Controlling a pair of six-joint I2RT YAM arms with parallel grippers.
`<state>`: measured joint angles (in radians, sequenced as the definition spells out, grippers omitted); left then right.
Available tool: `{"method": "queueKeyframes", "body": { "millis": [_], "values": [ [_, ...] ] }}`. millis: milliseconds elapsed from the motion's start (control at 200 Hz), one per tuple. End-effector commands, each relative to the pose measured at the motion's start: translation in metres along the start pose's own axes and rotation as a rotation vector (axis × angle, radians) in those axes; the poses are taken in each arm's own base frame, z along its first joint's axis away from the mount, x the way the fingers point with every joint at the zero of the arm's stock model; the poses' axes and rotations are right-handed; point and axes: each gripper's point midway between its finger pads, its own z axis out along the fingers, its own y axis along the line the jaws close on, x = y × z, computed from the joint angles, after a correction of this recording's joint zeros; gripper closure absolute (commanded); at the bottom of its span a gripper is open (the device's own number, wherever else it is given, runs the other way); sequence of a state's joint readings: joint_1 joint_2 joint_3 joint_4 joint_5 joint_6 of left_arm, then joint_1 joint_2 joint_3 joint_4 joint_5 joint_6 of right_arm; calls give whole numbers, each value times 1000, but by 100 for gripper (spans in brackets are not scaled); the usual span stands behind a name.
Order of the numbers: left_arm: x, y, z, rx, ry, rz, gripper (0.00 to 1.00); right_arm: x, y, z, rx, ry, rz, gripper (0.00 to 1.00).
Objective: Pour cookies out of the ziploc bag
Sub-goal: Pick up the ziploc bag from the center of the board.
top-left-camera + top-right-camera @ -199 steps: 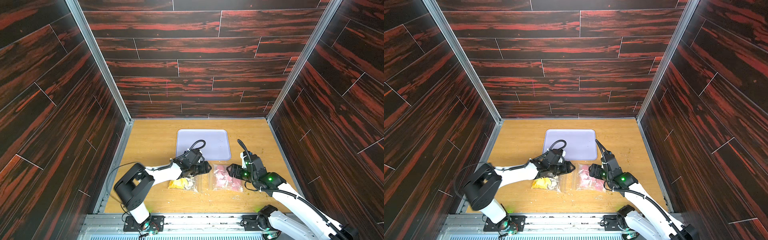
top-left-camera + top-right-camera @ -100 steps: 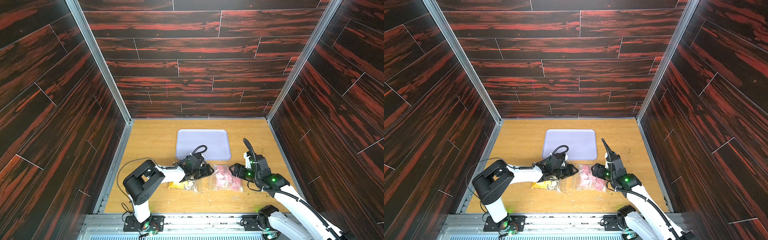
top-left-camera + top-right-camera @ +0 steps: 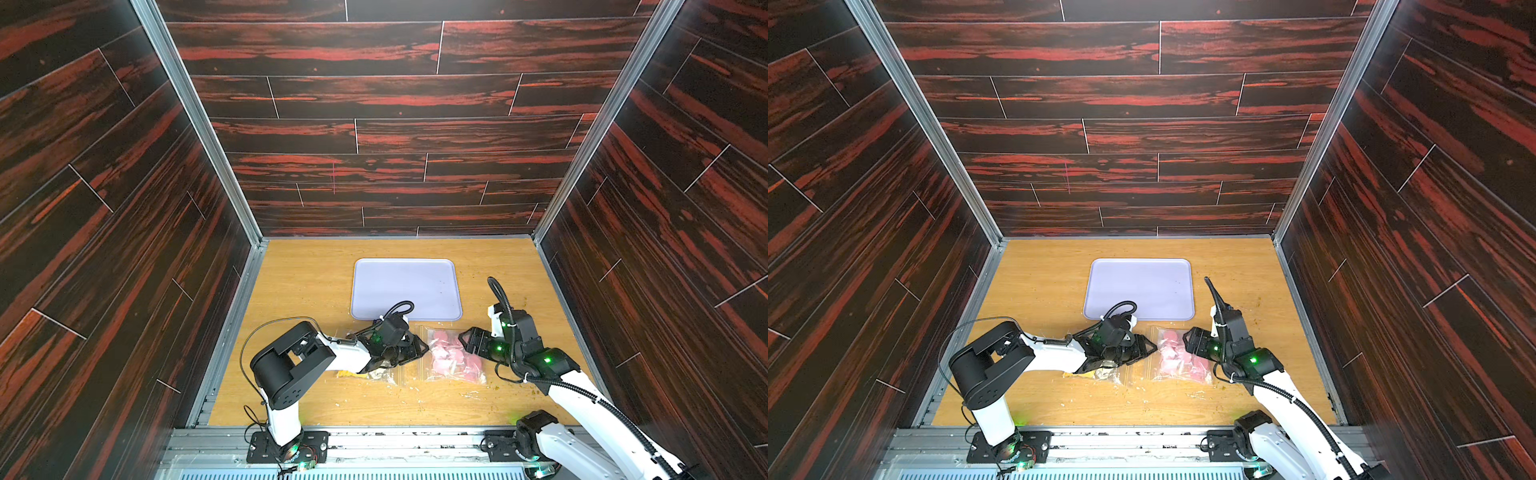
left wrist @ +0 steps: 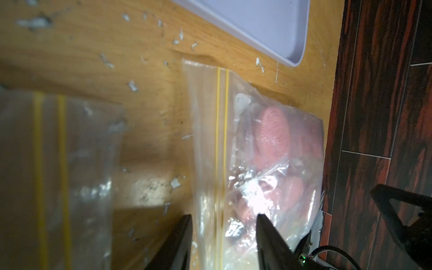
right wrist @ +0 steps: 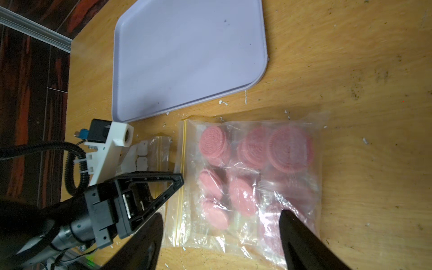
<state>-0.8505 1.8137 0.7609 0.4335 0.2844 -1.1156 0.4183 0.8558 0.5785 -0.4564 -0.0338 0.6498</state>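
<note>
A clear ziploc bag [image 3: 453, 357] [image 3: 1177, 353] lies flat on the wooden table in front of the tray, with pink round cookies [image 5: 287, 149] [image 4: 274, 131] inside it. Its yellow zip strip faces my left gripper [image 3: 422, 347] [image 4: 223, 216]. That gripper is low at the strip, its jaws apart on either side of it. My right gripper [image 3: 465, 338] [image 5: 219, 217] hangs wide open over the bag's opposite side, and its fingers [image 5: 294, 233] span the bag's near edge. Neither gripper grips the bag.
A second clear bag [image 3: 374, 374] [image 4: 53, 163] holding a yellow lump lies under my left arm, just left of the cookie bag. The lilac tray [image 3: 405, 286] [image 5: 187, 58] sits behind both bags. Crumbs and white flecks litter the table. Dark walls close in on three sides.
My left gripper has slid right onto the cookie bag's zip edge and its jaws have narrowed. The right gripper has hardly moved and has stayed open.
</note>
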Motion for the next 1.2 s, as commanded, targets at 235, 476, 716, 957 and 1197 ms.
{"method": "queueKeyframes", "body": {
  "millis": [235,476,716,957,1197],
  "values": [
    [-2,-4,-6,6,-30,-5,74,4,-3,1,-2,14,1,20],
    [-5,-15,-10,21,-38,10,94,5,0,-2,-23,12,-21,15],
    [-15,-38,-29,20,-63,72,100,7,-1,-3,-36,2,-32,1],
    [-26,-78,-69,15,-92,131,100,3,2,-5,-49,-14,-31,1],
    [-39,-120,-115,12,-134,166,100,6,0,5,-42,18,7,2]
  ]
}}
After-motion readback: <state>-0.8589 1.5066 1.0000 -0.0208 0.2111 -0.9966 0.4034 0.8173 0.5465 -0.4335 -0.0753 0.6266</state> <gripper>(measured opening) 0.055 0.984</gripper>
